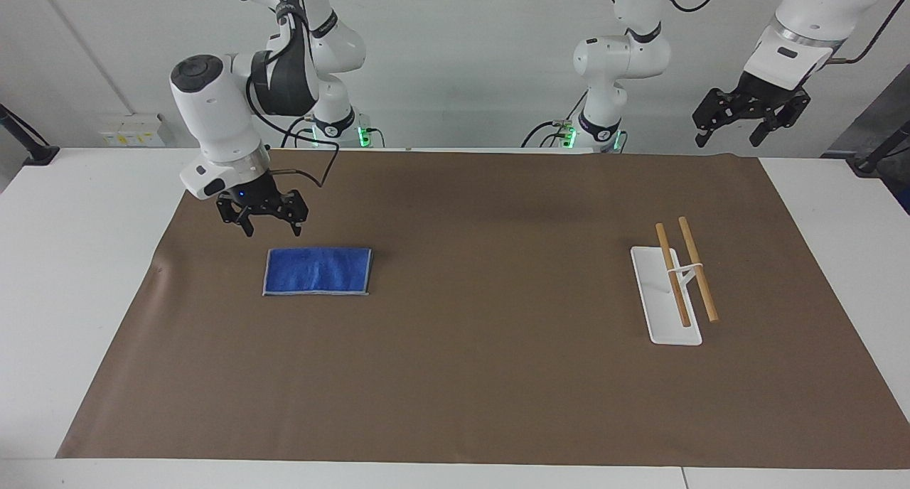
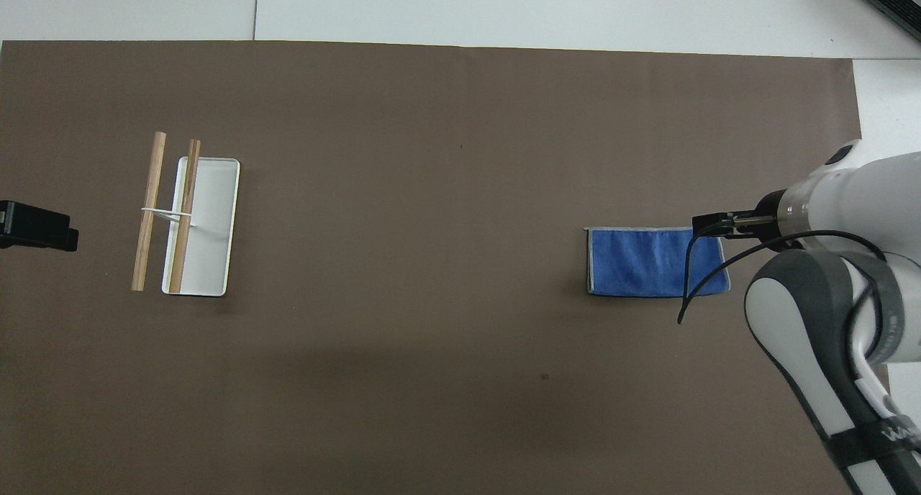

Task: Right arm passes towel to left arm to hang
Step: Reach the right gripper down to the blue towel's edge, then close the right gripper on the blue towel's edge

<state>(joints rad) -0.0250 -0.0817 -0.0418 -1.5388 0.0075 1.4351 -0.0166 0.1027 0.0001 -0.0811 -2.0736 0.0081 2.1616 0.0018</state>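
The blue towel (image 1: 318, 271) lies folded flat on the brown mat toward the right arm's end; it also shows in the overhead view (image 2: 644, 262). My right gripper (image 1: 273, 229) is open and hangs well above the mat, over the towel's corner at the right arm's end, apart from the cloth. In the overhead view the right arm (image 2: 835, 214) covers that end of the towel. My left gripper (image 1: 731, 139) is open, raised high at the left arm's end, and waits; its tip shows in the overhead view (image 2: 36, 225).
A towel rack with a white base (image 1: 657, 308) and two wooden bars (image 1: 698, 270) stands on the mat toward the left arm's end; it also shows in the overhead view (image 2: 209, 229). The brown mat (image 1: 498, 375) covers most of the white table.
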